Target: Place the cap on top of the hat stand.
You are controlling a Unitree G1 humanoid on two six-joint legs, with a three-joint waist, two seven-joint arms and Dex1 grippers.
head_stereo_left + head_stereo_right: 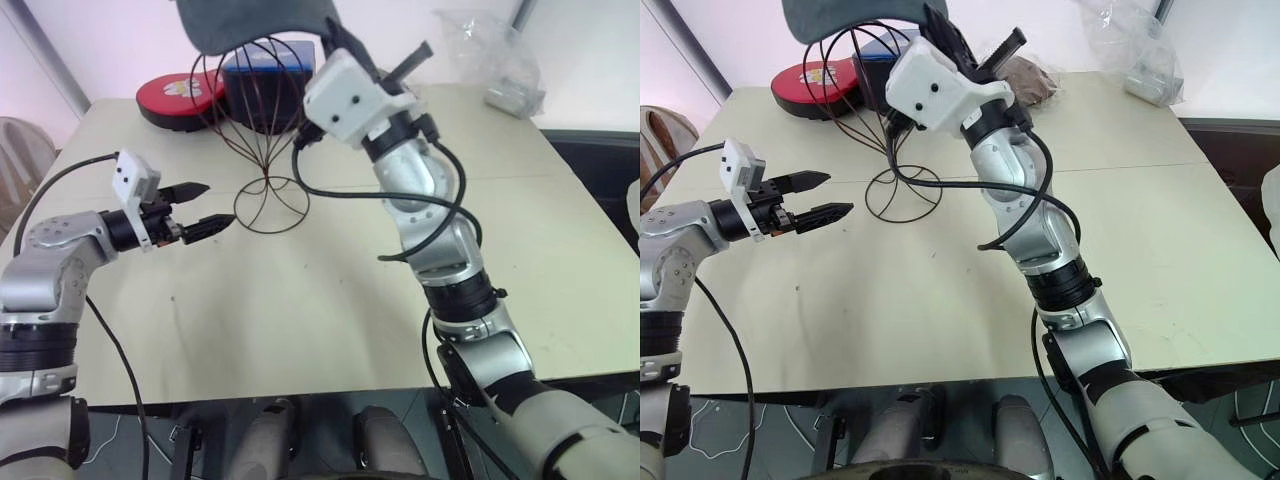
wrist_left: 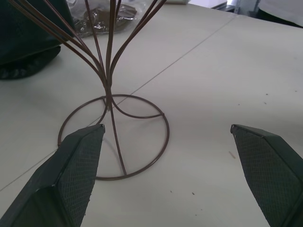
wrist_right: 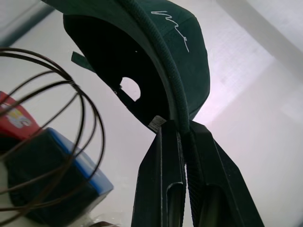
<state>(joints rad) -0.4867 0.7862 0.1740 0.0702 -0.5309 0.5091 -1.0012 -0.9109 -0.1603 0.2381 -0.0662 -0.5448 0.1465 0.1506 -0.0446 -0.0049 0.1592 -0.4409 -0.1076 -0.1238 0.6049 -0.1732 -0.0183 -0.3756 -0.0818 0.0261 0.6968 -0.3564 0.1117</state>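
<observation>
right end effector (image 3: 182, 137) pinches cap (image 3: 175, 42) brim.

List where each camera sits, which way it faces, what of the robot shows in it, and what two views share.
Left eye view: on the head, looking forward and down over the table; both arms show.
Right eye view: beside it, same scene.
Left wrist view: looks along the open left gripper at the hat stand base.
Right wrist view: looks up along the right gripper, shut on the cap brim.
Shared: the hat stand's dome and the cap appear in the head views and the right wrist view.
</observation>
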